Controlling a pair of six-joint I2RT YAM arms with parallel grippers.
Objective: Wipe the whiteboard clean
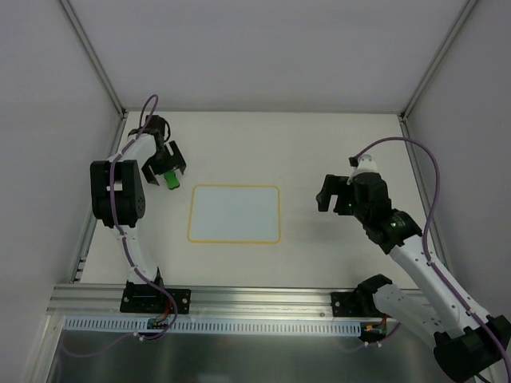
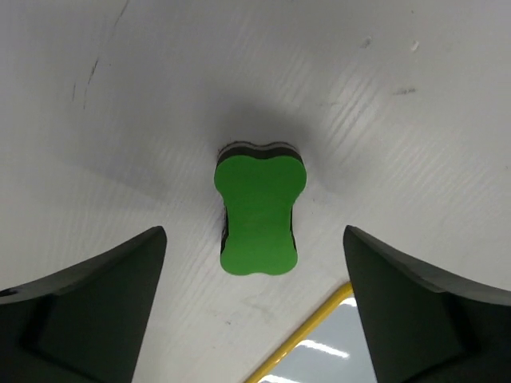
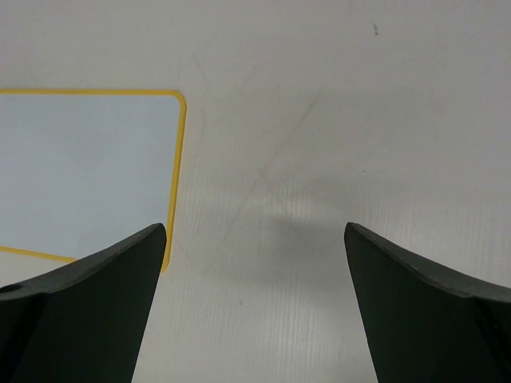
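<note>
Whiteboard [image 1: 235,214] first: it lies flat on the table [image 1: 319,144] at the centre of the top view, a little beyond the arm bases. It is a glossy pale sheet with rounded corners and a thin yellow border, and I can make out no marks on it. Level with it, at the right of the frame, the right gripper [image 1: 335,199] hangs over bare table, fingers spread and nothing between them. Farther back, off the board's upper-left corner, the eraser [image 1: 172,181] sits on the table just beside the border without touching it. It is a bone-shaped block, pinched at the waist, bright green on top with a dark layer beneath. The left gripper [image 1: 165,166] hovers over it, fingers wide apart on either side, gripping nothing. If the grasp is the step in hand, I'd say drop straight down and close across that narrow waist, keeping the dark face downward. The tabletop is matt, faintly ribbed and scuffed.
</note>
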